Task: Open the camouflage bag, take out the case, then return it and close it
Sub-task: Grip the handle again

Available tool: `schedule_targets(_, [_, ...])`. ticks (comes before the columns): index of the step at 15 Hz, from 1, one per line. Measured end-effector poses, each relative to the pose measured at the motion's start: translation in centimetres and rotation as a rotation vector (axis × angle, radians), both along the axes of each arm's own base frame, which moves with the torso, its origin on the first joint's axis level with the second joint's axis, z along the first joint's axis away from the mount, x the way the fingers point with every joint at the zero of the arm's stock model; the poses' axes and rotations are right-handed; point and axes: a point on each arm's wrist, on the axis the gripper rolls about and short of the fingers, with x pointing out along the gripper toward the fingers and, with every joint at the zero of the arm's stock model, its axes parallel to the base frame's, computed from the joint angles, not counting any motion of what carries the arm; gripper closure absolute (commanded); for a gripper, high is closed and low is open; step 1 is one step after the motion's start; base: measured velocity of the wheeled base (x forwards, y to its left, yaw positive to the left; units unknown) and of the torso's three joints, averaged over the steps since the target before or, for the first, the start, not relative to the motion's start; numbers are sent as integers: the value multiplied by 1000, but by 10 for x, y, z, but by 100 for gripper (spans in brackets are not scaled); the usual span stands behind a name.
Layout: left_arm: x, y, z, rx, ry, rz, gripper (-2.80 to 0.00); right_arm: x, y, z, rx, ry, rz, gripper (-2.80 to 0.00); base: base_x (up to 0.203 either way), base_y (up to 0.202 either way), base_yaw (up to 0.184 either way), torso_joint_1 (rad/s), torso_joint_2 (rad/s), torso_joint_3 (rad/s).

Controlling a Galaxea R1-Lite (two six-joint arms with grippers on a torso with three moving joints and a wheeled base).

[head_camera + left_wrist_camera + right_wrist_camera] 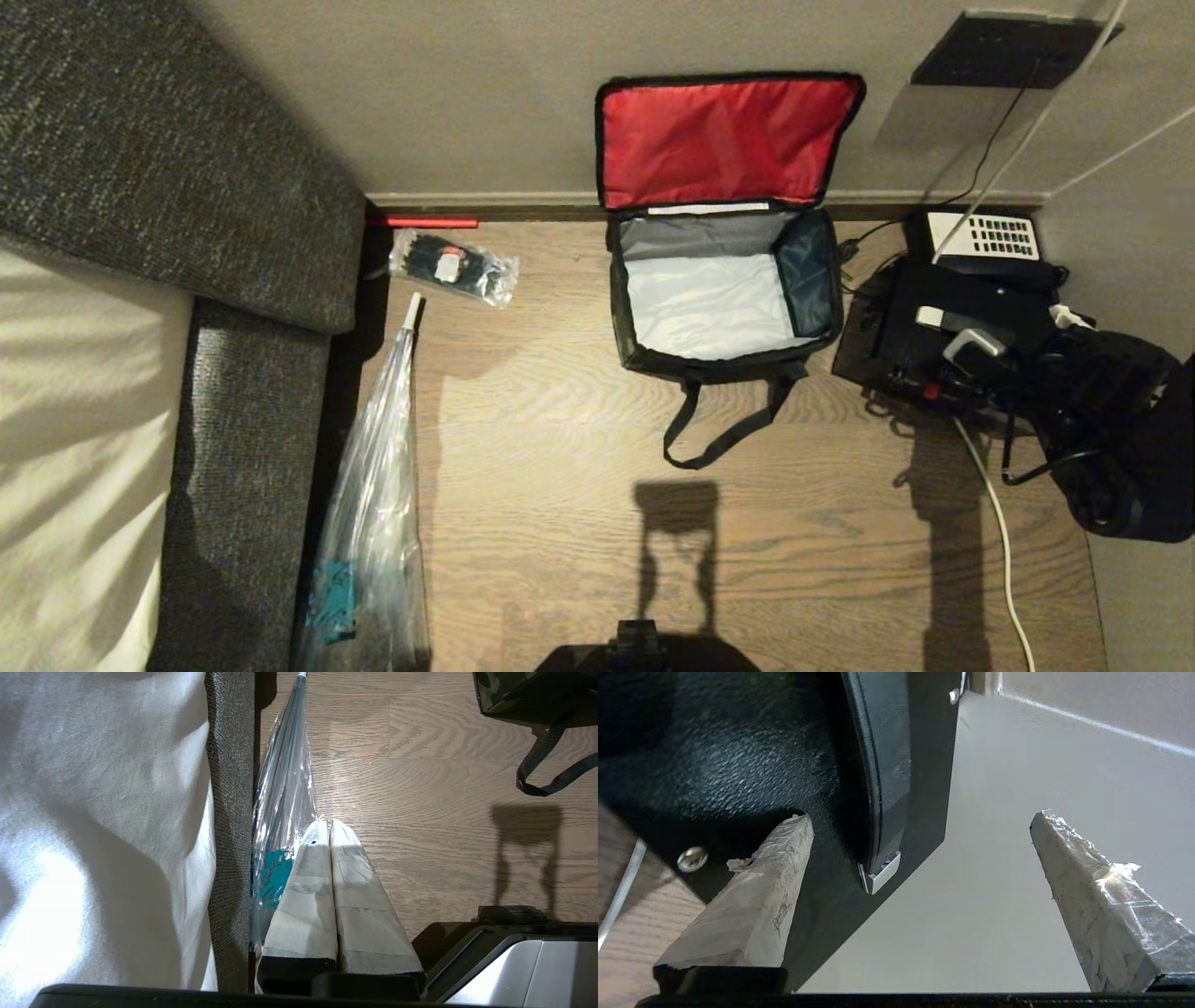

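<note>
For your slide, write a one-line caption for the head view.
Camouflage bag open and empty, red lid against the wall; right gripper over the black case.

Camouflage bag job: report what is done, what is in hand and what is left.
Done: the boxy green-camouflage bag stands open, red-lined lid back against the wall, silver-grey interior empty. The flat black hard case lies on the floor beside it, out of the bag.
In hand: nothing. The right gripper is open at the case; the left gripper is parked shut near the sofa.
Left: return the case, close the lid.
</note>
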Motion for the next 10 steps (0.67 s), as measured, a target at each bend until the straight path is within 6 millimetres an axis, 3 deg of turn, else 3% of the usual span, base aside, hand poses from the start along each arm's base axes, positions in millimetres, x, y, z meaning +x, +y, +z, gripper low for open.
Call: schedule_targets(10, [0,0,0,0,0,0,0,16,4,4,82,-98,-3,-280,0,0,0,0,0,0])
